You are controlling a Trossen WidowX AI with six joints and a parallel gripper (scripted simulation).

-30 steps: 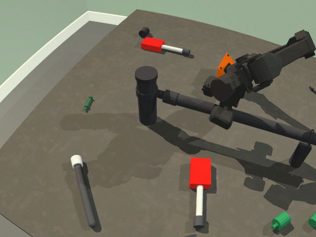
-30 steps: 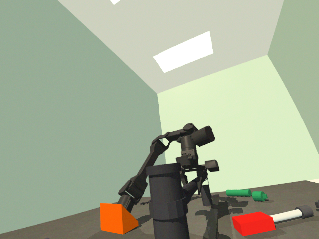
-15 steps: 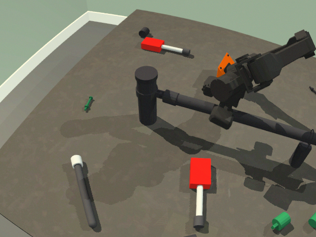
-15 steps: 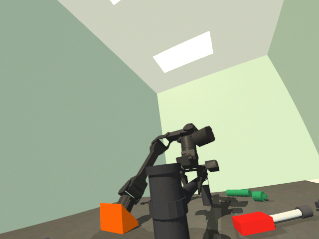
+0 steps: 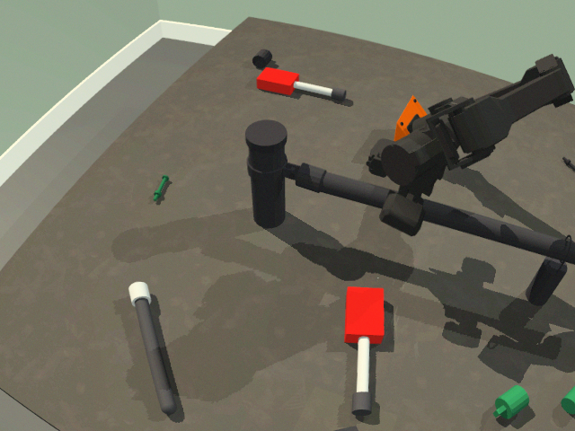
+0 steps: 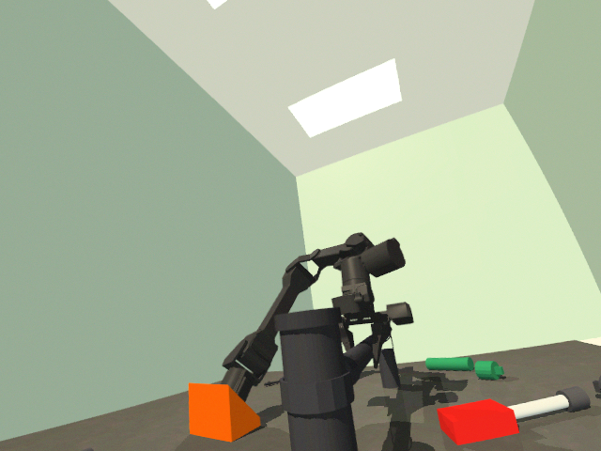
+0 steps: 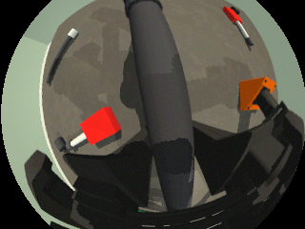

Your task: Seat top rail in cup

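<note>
The dark rail slopes across between the big post and the short post. Its left end meets the mouth of the rail-end cup, with no gap visible; depth inside is hidden. The cup joins the brace band, which sits around the post below its post cap. The wire loop surrounds the rail above the short post. My gripper is shut on the rail partway along, one finger each side.
Red blocks with white handles lie in front and behind the post. A white-capped dark rod lies front left. A small green pin lies left. An orange bracket stands by the arm.
</note>
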